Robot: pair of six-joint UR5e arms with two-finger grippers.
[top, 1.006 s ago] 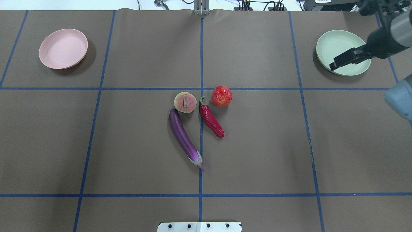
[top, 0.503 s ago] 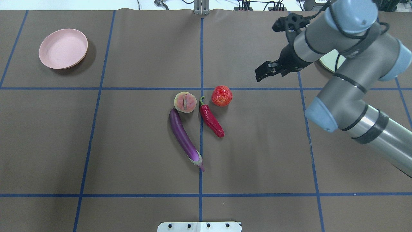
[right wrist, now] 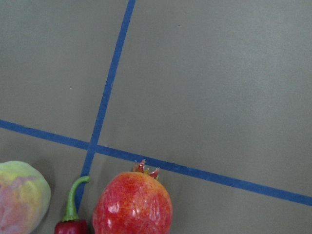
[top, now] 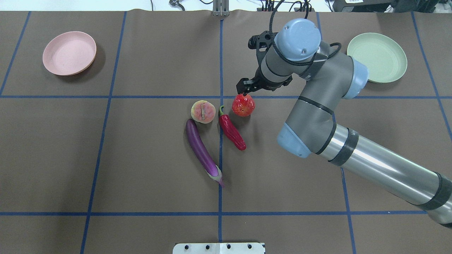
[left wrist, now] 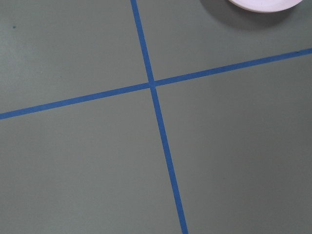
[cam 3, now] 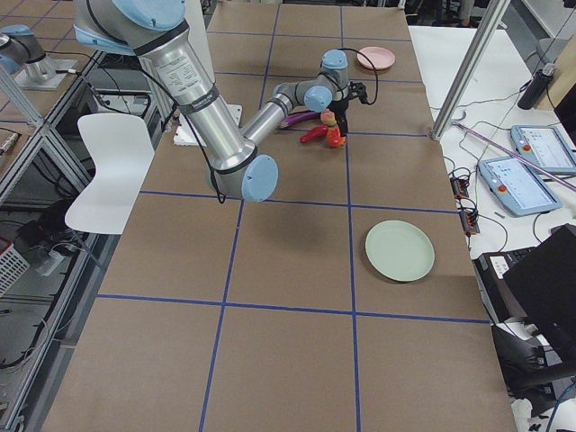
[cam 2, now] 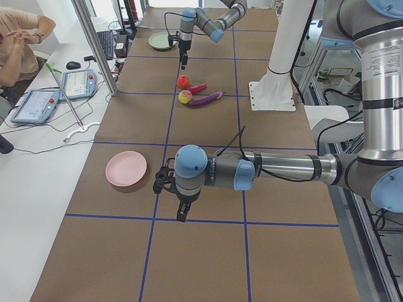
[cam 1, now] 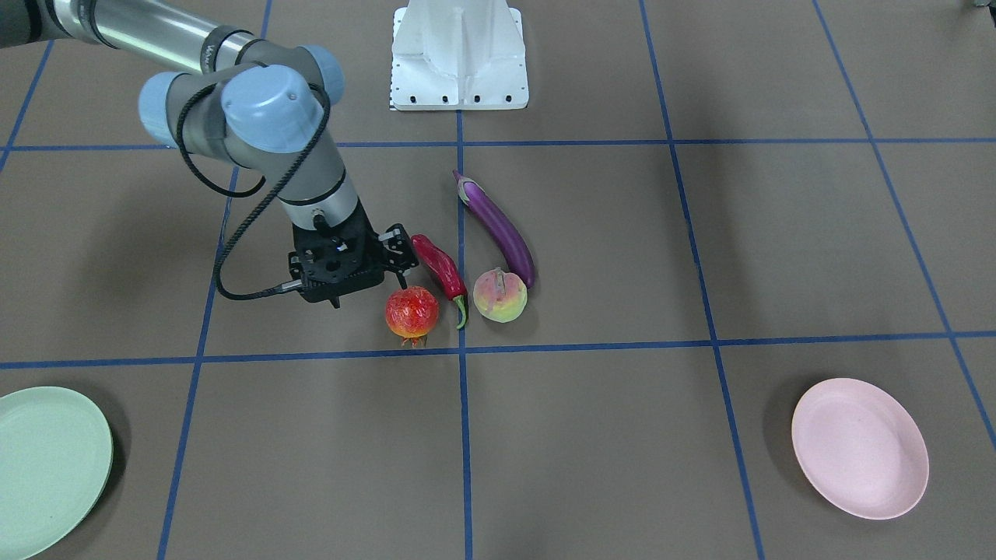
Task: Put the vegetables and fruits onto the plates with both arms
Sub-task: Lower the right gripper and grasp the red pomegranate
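Parted: jaws of the right gripper point(top: 244, 90), pointing down at 12 o'clock of the pomegranate point(top: 243, 105) in the overhead view, raised clear of it in the left side view. Just beside the pomegranate at 8 o'clock, a red chili pepper point(top: 231, 132), green stem up, body slanting toward 5 o'clock. Farther out at 9 o'clock, a peach point(top: 203, 112); at the peach's 6 o'clock, a purple eggplant point(top: 202, 151), capped end toward 5 o'clock. All four lying on the brown table point(top: 141, 158), none on a plate. Well apart at 2 o'clock, the mint-green plate point(top: 376, 57); well apart at 10 o'clock, the pink plate point(top: 69, 53), both bare. Impossible to tell, parted or closed: jaws of the left gripper point(cam 2: 182, 212), hanging over a blue tape cross point(left wrist: 151, 84), near the pink plate.
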